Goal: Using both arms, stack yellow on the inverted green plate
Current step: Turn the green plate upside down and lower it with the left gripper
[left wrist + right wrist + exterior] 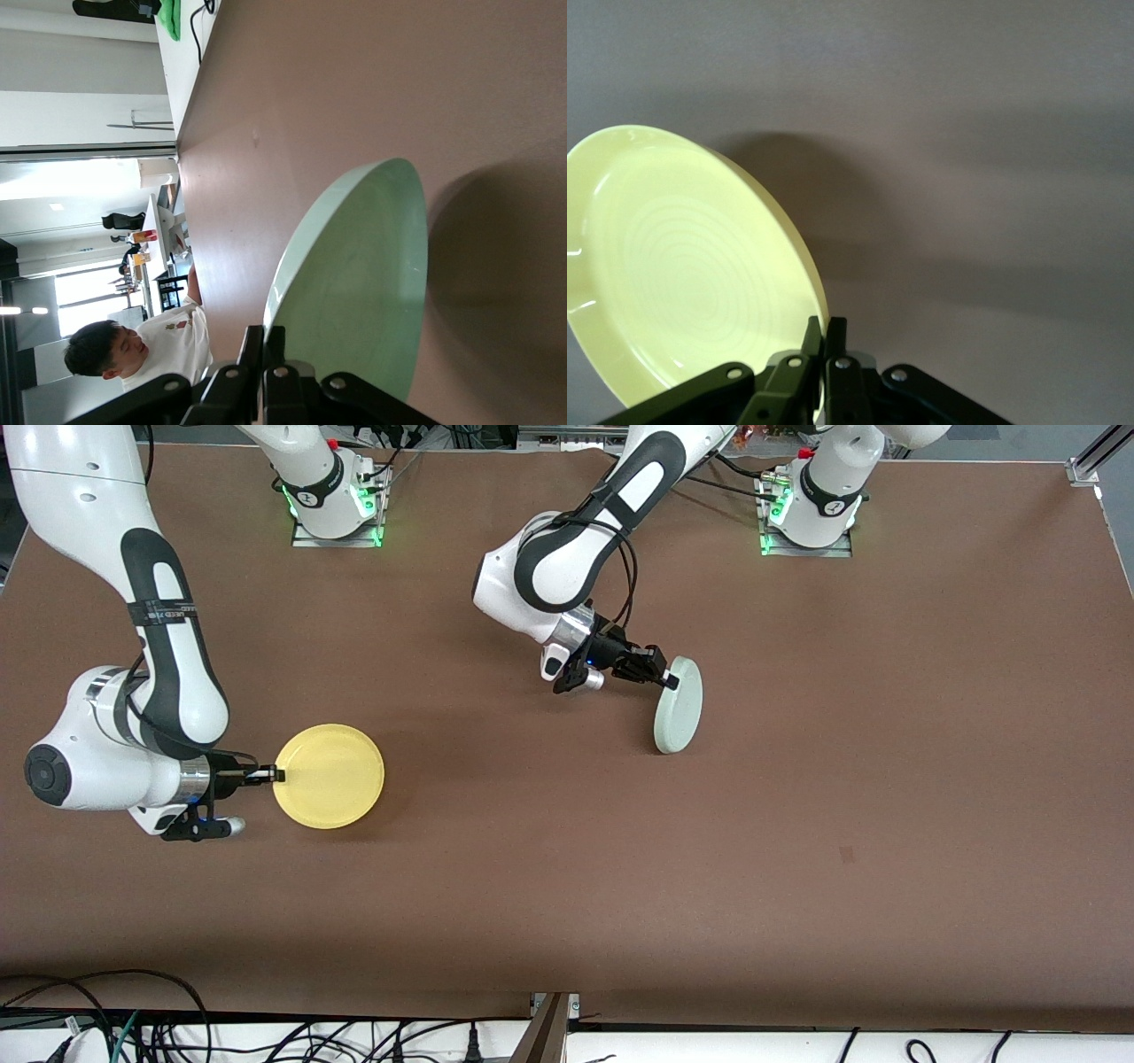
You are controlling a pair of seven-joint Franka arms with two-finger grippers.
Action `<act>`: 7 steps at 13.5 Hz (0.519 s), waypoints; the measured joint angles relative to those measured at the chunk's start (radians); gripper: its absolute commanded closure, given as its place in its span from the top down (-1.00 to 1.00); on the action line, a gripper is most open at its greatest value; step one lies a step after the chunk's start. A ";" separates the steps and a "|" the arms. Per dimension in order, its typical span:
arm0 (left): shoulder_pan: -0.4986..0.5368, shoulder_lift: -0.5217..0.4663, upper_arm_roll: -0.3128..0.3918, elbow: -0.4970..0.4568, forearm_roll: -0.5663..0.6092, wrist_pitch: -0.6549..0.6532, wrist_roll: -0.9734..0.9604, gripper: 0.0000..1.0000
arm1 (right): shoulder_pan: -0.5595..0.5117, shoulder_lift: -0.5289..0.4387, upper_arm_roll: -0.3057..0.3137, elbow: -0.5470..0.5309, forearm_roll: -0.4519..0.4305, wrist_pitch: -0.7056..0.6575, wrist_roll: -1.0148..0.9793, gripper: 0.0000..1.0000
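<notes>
The yellow plate point(330, 777) is face up toward the right arm's end of the table. My right gripper point(275, 775) is shut on its rim. In the right wrist view the plate point(682, 274) is slightly tilted and casts a shadow on the table, with the gripper point(825, 332) clamped on its edge. The pale green plate point(679, 704) is held almost upright in the air near the table's middle. My left gripper point(671, 681) is shut on its upper rim. In the left wrist view the green plate point(354, 283) rises from the closed gripper point(264, 341).
The brown table point(567, 886) has a small dark mark point(846, 855). The two arm bases point(337, 505) point(808, 514) stand at the edge farthest from the front camera. Cables point(133, 1027) lie along the nearest edge. A person point(142, 350) shows past the table's edge.
</notes>
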 measured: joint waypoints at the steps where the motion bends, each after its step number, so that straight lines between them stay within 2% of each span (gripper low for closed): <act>1: 0.000 0.003 -0.002 0.004 -0.025 0.024 -0.001 1.00 | 0.009 0.000 0.000 0.002 -0.004 0.000 0.000 -1.00; 4: 0.007 0.035 -0.005 0.025 -0.185 0.130 -0.029 1.00 | 0.028 0.000 0.000 0.036 -0.008 0.000 0.000 -1.00; 7: 0.043 0.050 -0.002 0.085 -0.326 0.194 -0.036 1.00 | 0.048 0.000 0.000 0.048 -0.014 -0.001 0.000 -1.00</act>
